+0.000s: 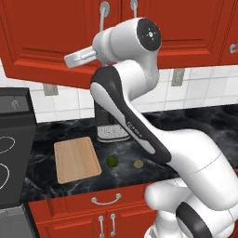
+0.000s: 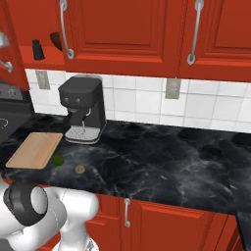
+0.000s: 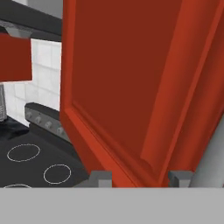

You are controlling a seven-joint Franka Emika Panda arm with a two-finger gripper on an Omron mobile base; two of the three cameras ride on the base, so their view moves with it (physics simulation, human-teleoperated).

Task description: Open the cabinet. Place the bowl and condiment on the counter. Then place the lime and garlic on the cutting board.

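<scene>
The cabinet's left door (image 1: 44, 39) stands swung out, and its red panel (image 3: 127, 78) is close in front of the hand camera. My gripper (image 3: 140, 178) is open against that panel, with the silver bar handle (image 3: 211, 159) just right of the right fingertip (image 3: 179, 177). In the left base view the gripper (image 1: 69, 60) points left at the door. Inside the cabinet (image 2: 127, 29) stand the dark condiment shaker (image 2: 36, 49) and part of the brown bowl (image 2: 56, 40). The lime (image 1: 112, 161) and garlic (image 1: 138, 163) lie on the black counter (image 2: 162, 157), right of the cutting board (image 1: 76, 159).
A black coffee machine (image 2: 83, 109) stands at the back of the counter behind the board. A stove (image 1: 9, 153) adjoins the counter on the left. A second wall cabinet (image 2: 220, 34) with its door shut hangs to the right. The counter stretches right of the garlic (image 2: 79, 169).
</scene>
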